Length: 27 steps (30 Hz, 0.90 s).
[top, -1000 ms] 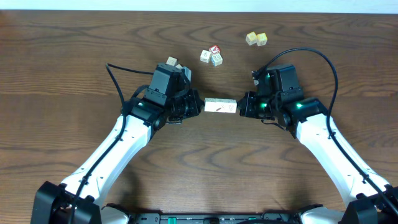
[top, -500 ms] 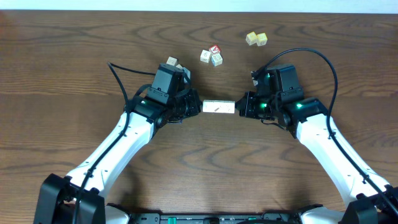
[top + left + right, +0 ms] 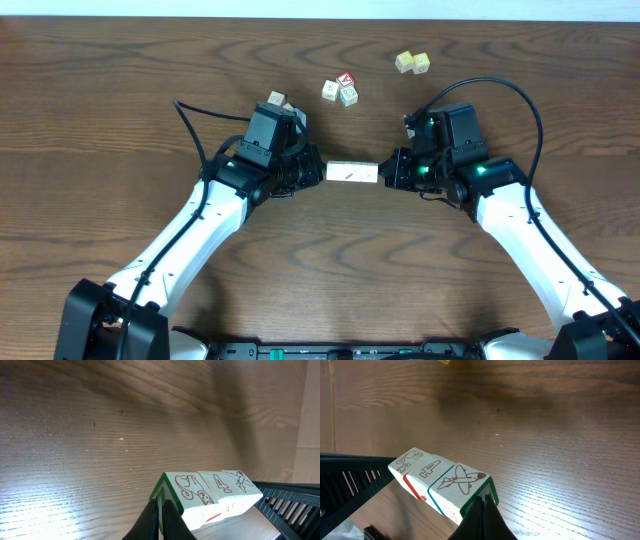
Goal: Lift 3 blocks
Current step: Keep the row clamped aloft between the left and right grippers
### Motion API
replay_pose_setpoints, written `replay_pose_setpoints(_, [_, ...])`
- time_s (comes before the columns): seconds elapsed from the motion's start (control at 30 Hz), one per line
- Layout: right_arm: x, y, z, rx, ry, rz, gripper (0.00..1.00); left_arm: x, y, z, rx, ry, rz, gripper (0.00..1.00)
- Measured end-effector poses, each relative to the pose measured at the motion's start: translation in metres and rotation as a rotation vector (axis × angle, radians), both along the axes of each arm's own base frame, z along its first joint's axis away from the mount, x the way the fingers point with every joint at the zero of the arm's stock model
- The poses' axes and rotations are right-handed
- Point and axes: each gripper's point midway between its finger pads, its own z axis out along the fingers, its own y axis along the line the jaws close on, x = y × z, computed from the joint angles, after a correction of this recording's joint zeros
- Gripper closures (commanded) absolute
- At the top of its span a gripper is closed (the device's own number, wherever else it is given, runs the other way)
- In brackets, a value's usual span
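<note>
The blocks (image 3: 352, 172), mid-table (image 3: 100, 110), are pinched between the clenched left gripper (image 3: 319, 172) at 9 o'clock and the clenched right gripper (image 3: 384, 172) at 3 o'clock; I would raise both evenly, keeping inward pressure.

Dark wooden table (image 3: 100, 120) carrying loose cubes; yellowish pair (image 3: 411, 62) lying far right; cluster of three cubes (image 3: 340, 90) sitting mid-far; cream cube (image 3: 275, 99) resting left of it.

A row of blocks (image 3: 352, 172) sits clamped end-to-end between left pincer (image 3: 321, 172) and right pincer (image 3: 384, 172).
</note>
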Motion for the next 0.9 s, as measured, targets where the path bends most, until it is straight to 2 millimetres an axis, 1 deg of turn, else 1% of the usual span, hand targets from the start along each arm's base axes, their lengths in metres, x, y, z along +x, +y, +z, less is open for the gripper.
replay_pose_setpoints(0.9, [0.0007, -0.0043, -0.0029, -0.025, 0.002, -0.015, 0.99, -0.0007, -0.0041, 0.0016, -0.007, -0.008, -0.011, 0.93])
